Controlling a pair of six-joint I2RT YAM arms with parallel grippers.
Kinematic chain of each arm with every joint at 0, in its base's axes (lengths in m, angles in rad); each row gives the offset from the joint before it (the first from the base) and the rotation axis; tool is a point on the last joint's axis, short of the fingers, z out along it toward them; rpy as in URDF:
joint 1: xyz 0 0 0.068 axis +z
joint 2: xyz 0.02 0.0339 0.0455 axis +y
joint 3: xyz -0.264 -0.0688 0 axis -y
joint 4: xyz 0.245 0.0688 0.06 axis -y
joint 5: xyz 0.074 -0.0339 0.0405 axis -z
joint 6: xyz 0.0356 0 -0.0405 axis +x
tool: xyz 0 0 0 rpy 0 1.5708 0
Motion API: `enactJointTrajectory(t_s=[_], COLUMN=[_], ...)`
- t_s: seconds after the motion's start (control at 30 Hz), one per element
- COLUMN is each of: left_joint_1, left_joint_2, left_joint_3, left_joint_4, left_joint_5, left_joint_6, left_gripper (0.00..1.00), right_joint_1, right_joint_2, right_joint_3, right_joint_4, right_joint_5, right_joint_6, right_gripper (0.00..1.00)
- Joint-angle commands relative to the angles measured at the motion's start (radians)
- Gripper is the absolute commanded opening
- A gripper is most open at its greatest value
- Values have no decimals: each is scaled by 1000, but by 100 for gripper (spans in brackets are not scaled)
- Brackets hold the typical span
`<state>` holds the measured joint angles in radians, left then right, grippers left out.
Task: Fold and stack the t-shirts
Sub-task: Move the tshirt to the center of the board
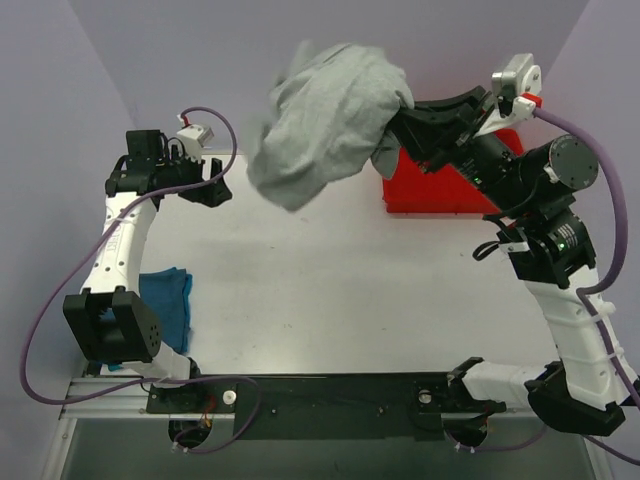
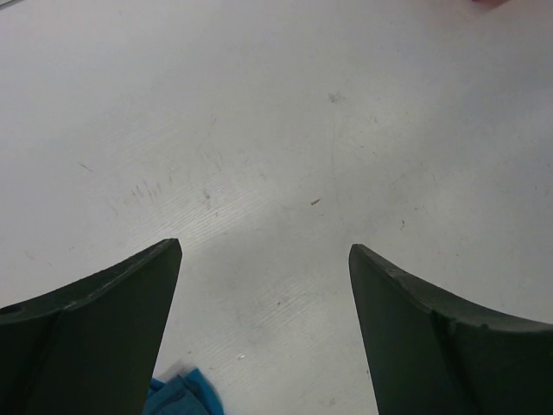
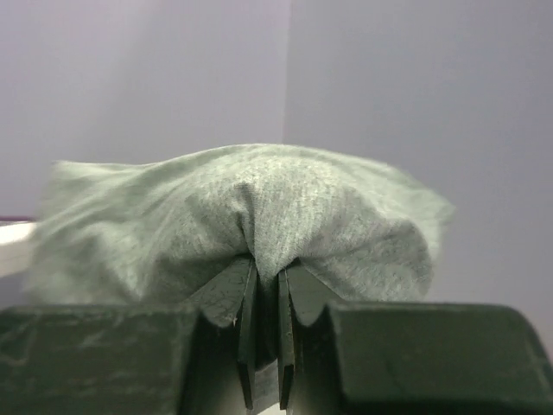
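The heather-grey t-shirt (image 1: 325,115) hangs bunched in the air above the table's far middle, blurred by motion. My right gripper (image 1: 400,112) is shut on a fold of it; in the right wrist view the grey t-shirt (image 3: 242,216) bulges over the pinching fingertips (image 3: 233,285) of my right gripper (image 3: 266,270). The teal-blue t-shirt (image 1: 168,300) lies folded at the table's left edge, partly behind the left arm; one corner of the teal-blue t-shirt (image 2: 183,393) shows in the left wrist view. My left gripper (image 1: 214,180) hovers open and empty over bare table at the far left, its left gripper gap (image 2: 264,259) wide.
A red plastic tray (image 1: 440,190) sits at the table's far right, under the right arm. The white table (image 1: 330,290) spreads between the arms. Purple walls close in at the back and sides. A black rail (image 1: 330,392) with the arm bases runs along the near edge.
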<state>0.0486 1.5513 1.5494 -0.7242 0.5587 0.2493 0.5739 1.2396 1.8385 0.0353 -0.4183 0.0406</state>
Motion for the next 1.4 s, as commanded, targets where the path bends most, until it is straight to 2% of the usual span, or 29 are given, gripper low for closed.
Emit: enactJointTrajectory(t_s=[0.0, 0.1, 0.23, 0.37, 0.4, 0.43, 0.47, 0.5, 0.53, 0.57, 0.67, 0.77, 0.9, 0.97, 1.1, 1.3, 1.37], left_joint_1=[19, 33, 31, 23, 10, -2, -30, -71, -91, -130, -197, -298, -386, -406, -431, -472, -487], left_joint_2=[-11, -23, -39, -54, -59, -65, -74, -77, -91, -97, -131, -148, -142, -122, -39, 53, 85], left_joint_3=[41, 34, 2, -61, -87, -101, -123, -149, -159, -187, -247, -359, -446, -463, -471, -497, -506], left_joint_4=[19, 28, 37, 54, 54, 46, 39, 20, 8, -24, -90, -123, -95, -58, 72, 215, 238], left_joint_5=[23, -2, -52, -85, -94, -98, -111, -112, -112, -112, -67, -48, -48, -63, -86, -132, -138], left_joint_6=[7, 15, 68, 143, 157, 185, 203, 238, 254, 286, 334, 352, 369, 367, 347, 327, 323], left_gripper=[90, 90, 90, 89, 89, 89, 89, 88, 88, 88, 88, 86, 84, 84, 86, 88, 88], right_joint_1=[29, 30, 32, -3, -20, -47, -64, -98, -112, -129, -118, -98, -25, 13, 90, 135, 138], right_joint_2=[52, 81, 196, 409, 498, 591, 634, 718, 747, 759, 637, 470, 345, 333, 362, 469, 494], right_joint_3=[-142, -231, -344, -312, -294, -253, -213, -117, -48, -36, -207, -379, -658, -764, -886, -878, -889], right_joint_4=[75, 61, -18, -194, -242, -285, -404, -467, -586, -615, -553, -488, -368, -299, -194, -146, -126], right_joint_5=[-96, -48, 8, 44, 46, 56, 112, 162, 240, 265, 355, 294, 181, 113, 113, 170, 168], right_joint_6=[175, 284, 334, 311, 302, 300, 314, 321, 331, 323, 248, 222, 225, 240, 254, 294, 300], right_gripper=[0, 0, 0, 0, 8, 39, 53, 63, 64, 66, 69, 69, 67, 67, 68, 66, 62])
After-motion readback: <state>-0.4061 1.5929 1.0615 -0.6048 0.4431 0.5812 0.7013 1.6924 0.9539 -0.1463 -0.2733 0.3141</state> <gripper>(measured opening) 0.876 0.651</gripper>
